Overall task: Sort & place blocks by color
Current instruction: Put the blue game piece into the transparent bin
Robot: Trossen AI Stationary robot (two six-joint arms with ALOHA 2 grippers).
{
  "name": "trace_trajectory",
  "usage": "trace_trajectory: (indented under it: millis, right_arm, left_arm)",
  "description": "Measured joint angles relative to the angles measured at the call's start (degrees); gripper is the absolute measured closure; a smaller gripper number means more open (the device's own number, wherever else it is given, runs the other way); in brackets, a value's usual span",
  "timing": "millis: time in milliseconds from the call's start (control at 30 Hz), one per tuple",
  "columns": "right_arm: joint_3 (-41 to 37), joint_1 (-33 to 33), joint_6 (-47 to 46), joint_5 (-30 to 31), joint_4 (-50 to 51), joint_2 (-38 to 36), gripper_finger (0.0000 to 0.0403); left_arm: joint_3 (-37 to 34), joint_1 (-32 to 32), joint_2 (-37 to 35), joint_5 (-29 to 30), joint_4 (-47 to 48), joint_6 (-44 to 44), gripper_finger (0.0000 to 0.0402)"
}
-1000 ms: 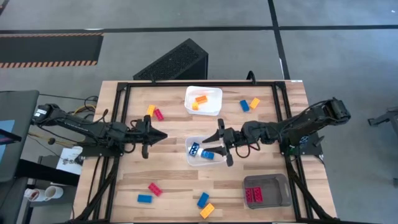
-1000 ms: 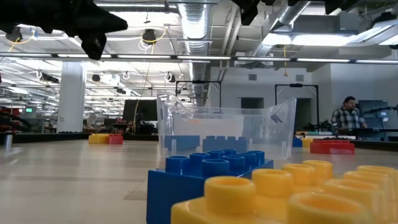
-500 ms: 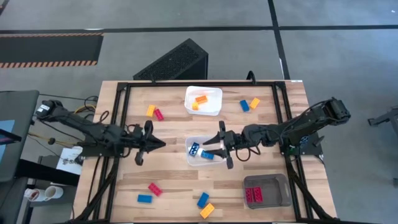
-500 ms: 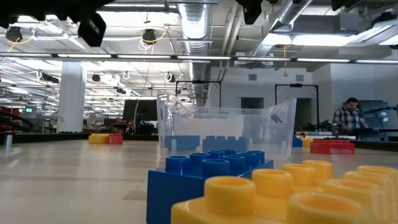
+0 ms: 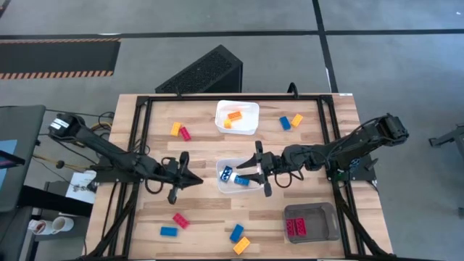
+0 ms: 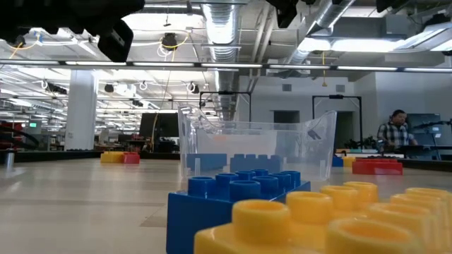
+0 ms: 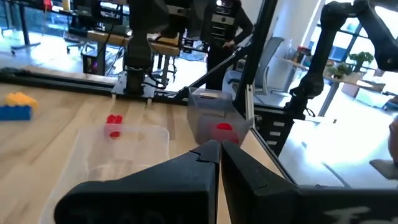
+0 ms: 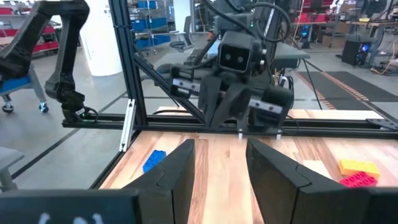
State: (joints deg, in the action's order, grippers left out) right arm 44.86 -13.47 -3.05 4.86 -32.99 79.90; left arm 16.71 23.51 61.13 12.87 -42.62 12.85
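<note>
My left gripper [image 5: 197, 179] is shut and empty above the table, just left of the clear tray [image 5: 220, 185]; its fingers meet in the left wrist view [image 7: 217, 149]. My right gripper [image 5: 243, 170] is open and empty over the clear tray, which holds blue blocks [image 5: 227, 173]. The white tray [image 5: 246, 108] holds orange blocks [image 5: 233, 117]. The grey tray [image 5: 319, 212] holds two red blocks [image 5: 296, 228]. Loose blocks lie flat on the table: yellow and red [image 5: 180, 131] at the far left, blue and yellow [image 5: 291, 121] at the far right, and red [image 5: 180, 220], blue [image 5: 168, 231], blue [image 5: 236, 233] and orange [image 5: 241, 245] near the front.
A black frame [image 5: 142, 138] runs around the table top. The low view shows a blue block [image 6: 233, 204] and a yellow one [image 6: 318, 226] close up, with the clear tray [image 6: 258, 152] behind them. A person [image 6: 393, 132] sits far off in the room.
My left gripper has moved toward the table's near edge and toward the right, closer to the clear tray.
</note>
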Motion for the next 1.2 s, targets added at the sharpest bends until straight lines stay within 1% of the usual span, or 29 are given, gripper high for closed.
trace_trajectory:
  millis: [167, 467, 567, 967, 1100, 1200]
  right_arm:
    - [0.0, 0.2, 0.0, 0.0, 0.0, 0.0, 0.0237]
    - [0.0, 1.3, -0.5, 0.0, 0.1, 0.0, 0.0237]
    - [0.1, 1.3, -0.9, -0.1, 0.0, 1.3, 0.0237]
    - [0.1, 1.1, -3.0, -0.1, 1.3, 1.2, 0.0237]
    - [0.1, 1.1, -3.0, -0.1, 1.3, 1.2, 0.0237]
    - [0.1, 1.1, -3.0, -0.1, 1.3, 1.2, 0.0237]
  left_arm:
    - [0.0, 0.0, 2.5, 1.0, -1.9, 2.8, 0.0401]
    - [0.0, 0.0, 2.6, 1.9, -1.9, 5.2, 0.0401]
    - [0.0, 0.0, 2.6, 1.9, -1.9, 6.2, 0.0401]
    - [0.0, 0.0, 2.6, 3.0, -0.7, 6.5, 0.0401]
    - [0.0, 0.0, 2.6, 6.1, 0.0, 6.5, 0.0401]
    - [0.0, 0.0, 2.6, 6.8, 1.0, 6.8, 0.0401]
